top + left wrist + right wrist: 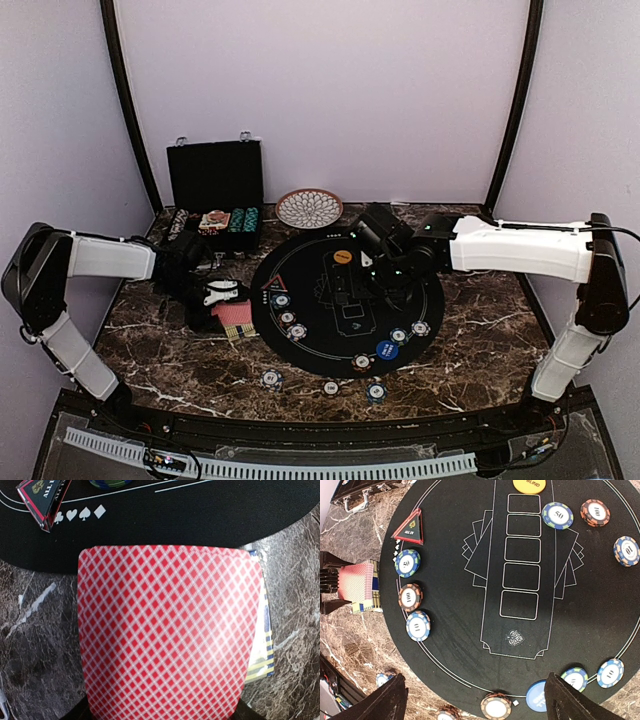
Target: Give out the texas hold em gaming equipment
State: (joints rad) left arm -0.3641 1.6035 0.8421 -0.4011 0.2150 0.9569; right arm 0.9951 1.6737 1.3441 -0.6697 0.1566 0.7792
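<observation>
Many chips (pixel 243 219) in open case (pixel 214 172); left end effector (pixel 222 298) pinching red-backed card (pixel 165 630), right end effector (pixel 475 690) spread

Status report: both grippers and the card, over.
Left gripper shut on red-backed card, at mat edge. Right gripper open above mat. Red triangle marker on mat near card.

The right claw (pixel 475 680) stands wide open above the black round mat (pixel 445 645), its dark fingers (pixel 375 705) at both ends of the mat's lower rim. Along the mat's left rim lie a red triangle marker (pixel 410 528) and three poker chips (pixel 410 597) in a row. An orange button disc (pixel 529 485) sits at the mat's top rim. Just left of the mat, over the marble worktop (pixel 350 640), the left claw (pixel 335 582) pinches red-backed cards (pixel 356 581).
</observation>
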